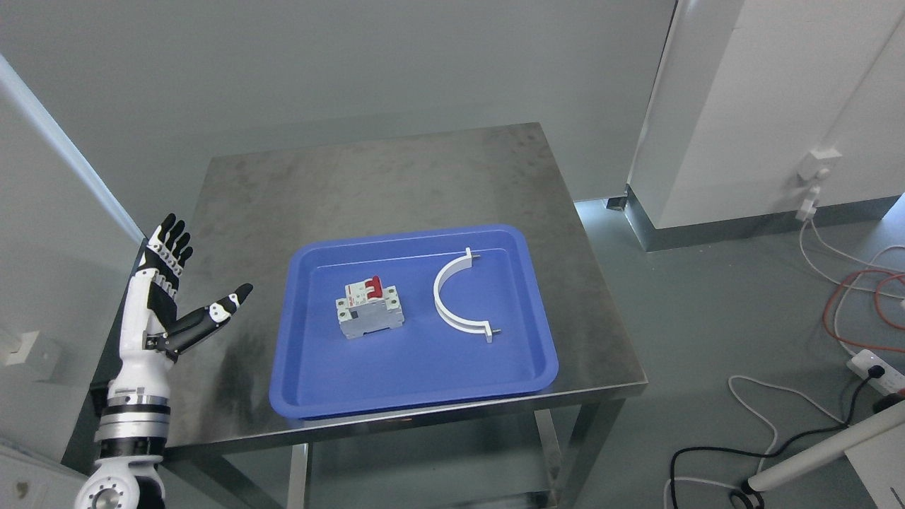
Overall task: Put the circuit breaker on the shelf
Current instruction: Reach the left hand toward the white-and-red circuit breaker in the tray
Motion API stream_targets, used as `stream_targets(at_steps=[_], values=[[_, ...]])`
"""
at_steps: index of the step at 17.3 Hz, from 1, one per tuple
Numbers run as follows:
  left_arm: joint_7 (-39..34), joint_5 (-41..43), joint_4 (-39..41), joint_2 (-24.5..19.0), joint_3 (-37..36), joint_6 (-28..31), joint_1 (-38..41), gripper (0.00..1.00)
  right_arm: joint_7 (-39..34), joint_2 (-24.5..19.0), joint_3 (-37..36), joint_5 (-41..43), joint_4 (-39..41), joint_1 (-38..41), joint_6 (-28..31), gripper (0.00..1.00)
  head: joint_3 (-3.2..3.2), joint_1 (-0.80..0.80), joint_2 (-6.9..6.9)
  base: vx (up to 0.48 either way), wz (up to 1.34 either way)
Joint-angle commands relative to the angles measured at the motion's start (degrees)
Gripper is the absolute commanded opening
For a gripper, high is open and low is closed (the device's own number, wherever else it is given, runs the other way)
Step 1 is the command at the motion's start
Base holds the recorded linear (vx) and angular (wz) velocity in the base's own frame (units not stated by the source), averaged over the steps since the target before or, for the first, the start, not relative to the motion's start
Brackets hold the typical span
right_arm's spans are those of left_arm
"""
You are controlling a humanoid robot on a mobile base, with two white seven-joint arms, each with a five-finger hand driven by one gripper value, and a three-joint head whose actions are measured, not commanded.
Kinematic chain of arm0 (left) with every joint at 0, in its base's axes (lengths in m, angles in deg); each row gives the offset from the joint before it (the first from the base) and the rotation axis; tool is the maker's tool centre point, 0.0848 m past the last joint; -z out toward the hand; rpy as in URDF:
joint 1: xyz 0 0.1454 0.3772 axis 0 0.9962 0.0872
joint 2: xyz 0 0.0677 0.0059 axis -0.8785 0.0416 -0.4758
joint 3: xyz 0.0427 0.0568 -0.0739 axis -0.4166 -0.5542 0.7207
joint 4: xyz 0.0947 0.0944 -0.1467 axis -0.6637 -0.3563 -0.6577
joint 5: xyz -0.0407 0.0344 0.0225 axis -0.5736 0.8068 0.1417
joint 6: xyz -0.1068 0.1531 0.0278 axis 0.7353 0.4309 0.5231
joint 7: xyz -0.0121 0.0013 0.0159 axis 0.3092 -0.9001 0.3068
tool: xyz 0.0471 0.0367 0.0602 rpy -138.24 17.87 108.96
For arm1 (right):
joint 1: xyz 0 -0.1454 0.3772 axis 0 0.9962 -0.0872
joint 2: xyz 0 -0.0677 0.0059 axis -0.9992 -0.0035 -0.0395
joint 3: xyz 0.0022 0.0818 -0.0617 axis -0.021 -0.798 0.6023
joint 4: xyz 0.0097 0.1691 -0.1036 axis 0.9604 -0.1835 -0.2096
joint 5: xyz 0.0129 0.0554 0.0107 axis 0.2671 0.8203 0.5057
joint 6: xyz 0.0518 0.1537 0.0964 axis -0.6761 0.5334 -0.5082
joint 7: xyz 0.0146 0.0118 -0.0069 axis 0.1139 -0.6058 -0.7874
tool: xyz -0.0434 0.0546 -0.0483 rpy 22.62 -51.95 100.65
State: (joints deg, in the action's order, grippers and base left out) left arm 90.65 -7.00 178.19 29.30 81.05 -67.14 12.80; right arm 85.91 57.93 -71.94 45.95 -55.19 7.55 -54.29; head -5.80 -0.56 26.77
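Observation:
A grey circuit breaker (370, 307) with red switches lies in a blue tray (417, 367) on a steel table (396, 184). My left hand (187, 283) is raised over the table's left edge, well left of the tray. Its fingers point up and the thumb sticks out toward the tray; it holds nothing. The right arm does not show.
A white half-ring clamp (456, 300) lies in the tray to the right of the breaker. A white wall panel stands at the left. On the floor at the right are cables (848, 297) and a power strip (877, 371). A white wall pillar stands at the back right.

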Motion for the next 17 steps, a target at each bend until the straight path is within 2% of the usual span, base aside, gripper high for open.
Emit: stream_targets(at_steps=[1, 3, 6, 8, 12, 14, 17], values=[[0.09, -0.01, 0.73, -1.00, -1.77, -0.36, 0.18, 1.00, -0.01, 1.00, 1.14, -0.02, 0.00, 0.00, -0.99, 1.00, 0.00, 0.00, 0.00, 0.003, -0.03], [1.22, -0.01, 0.65, -1.31, -2.21, -0.71, -0.87, 1.00, -0.01, 1.00, 1.14, -0.02, 0.00, 0.00, -0.99, 1.00, 0.00, 0.00, 0.00, 0.003, -0.01], [12.89, 0.08, 0.56, -12.01, -7.12, -0.36, -3.42, 1.00, 0.07, 1.00, 1.14, -0.02, 0.00, 0.00, -0.99, 1.00, 0.00, 0.00, 0.00, -0.004, 0.02], [19.04, 0.08, 0.56, -16.42, -10.63, -0.18, -5.17, 1.00, 0.07, 1.00, 1.14, -0.02, 0.00, 0.00, -0.99, 1.00, 0.00, 0.00, 0.00, -0.011, 0.01], [29.25, 0.34, 0.65, -18.37, -17.23, 4.46, -5.71, 0.98, 0.07, 1.00, 1.14, -0.02, 0.00, 0.00, -0.99, 1.00, 0.00, 0.00, 0.00, -0.003, 0.00], [29.71, 2.00, 0.65, -18.29, -19.26, 7.89, -5.62, 0.98, 0.07, 1.00, 1.14, -0.02, 0.00, 0.00, -0.99, 1.00, 0.00, 0.00, 0.00, 0.000, 0.00], [29.71, 10.25, 0.47, -16.97, -19.62, 11.67, -6.23, 0.98, 0.07, 1.00, 1.14, -0.02, 0.00, 0.00, -0.99, 1.00, 0.00, 0.00, 0.00, 0.002, -0.01]])
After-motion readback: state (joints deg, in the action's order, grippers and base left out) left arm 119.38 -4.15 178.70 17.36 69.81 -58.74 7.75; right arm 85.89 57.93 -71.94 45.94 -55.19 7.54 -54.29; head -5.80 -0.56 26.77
